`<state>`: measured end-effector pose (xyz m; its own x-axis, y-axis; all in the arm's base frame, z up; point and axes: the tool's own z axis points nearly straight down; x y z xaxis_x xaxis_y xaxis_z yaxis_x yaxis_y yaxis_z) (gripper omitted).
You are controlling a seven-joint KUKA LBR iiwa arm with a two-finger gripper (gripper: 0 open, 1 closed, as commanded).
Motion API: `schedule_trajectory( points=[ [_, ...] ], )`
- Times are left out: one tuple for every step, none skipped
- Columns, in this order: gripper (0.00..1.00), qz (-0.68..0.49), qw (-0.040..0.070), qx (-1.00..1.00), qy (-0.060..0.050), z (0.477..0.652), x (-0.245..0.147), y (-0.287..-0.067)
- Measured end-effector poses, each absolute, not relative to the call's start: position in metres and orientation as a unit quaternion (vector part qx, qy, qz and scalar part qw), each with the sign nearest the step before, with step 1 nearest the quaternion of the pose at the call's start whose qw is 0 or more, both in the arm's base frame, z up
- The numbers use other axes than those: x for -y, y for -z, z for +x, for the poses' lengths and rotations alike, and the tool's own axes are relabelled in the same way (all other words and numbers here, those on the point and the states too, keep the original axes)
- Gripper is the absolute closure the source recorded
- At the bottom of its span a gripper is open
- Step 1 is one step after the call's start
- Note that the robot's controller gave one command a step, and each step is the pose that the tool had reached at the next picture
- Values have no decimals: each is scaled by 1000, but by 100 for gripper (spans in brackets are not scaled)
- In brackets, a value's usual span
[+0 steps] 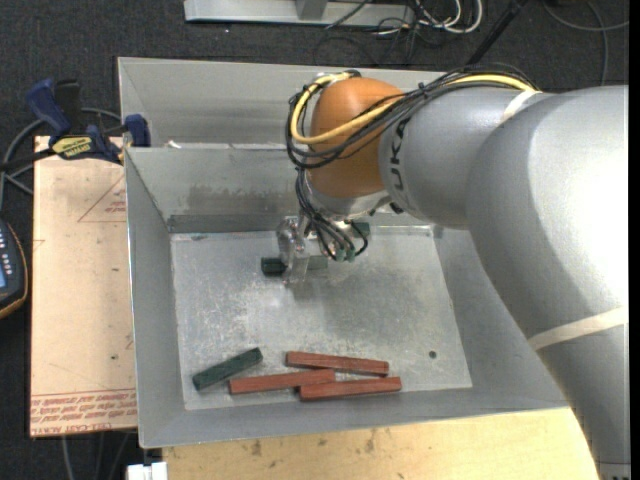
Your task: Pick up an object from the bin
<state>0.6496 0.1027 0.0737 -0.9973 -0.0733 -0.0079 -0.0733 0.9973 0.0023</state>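
While the state of the gripper [300, 261] cannot be told, a dark block [271, 266] is seen just left of it.

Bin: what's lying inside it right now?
Three red-brown bars and a dark green bar lie by the near wall, with a small dark block mid-floor. The arm covers the bin's right rear corner; anything there is hidden.

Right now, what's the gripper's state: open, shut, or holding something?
The gripper: cannot be told whether open or closed; it sits low near the back of the grey metal bin, beside a small dark block.
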Motion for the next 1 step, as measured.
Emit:
schedule_trajectory(
  points=[
    [100,-37,5,-999,-1,652,-103,-127]
  ],
)
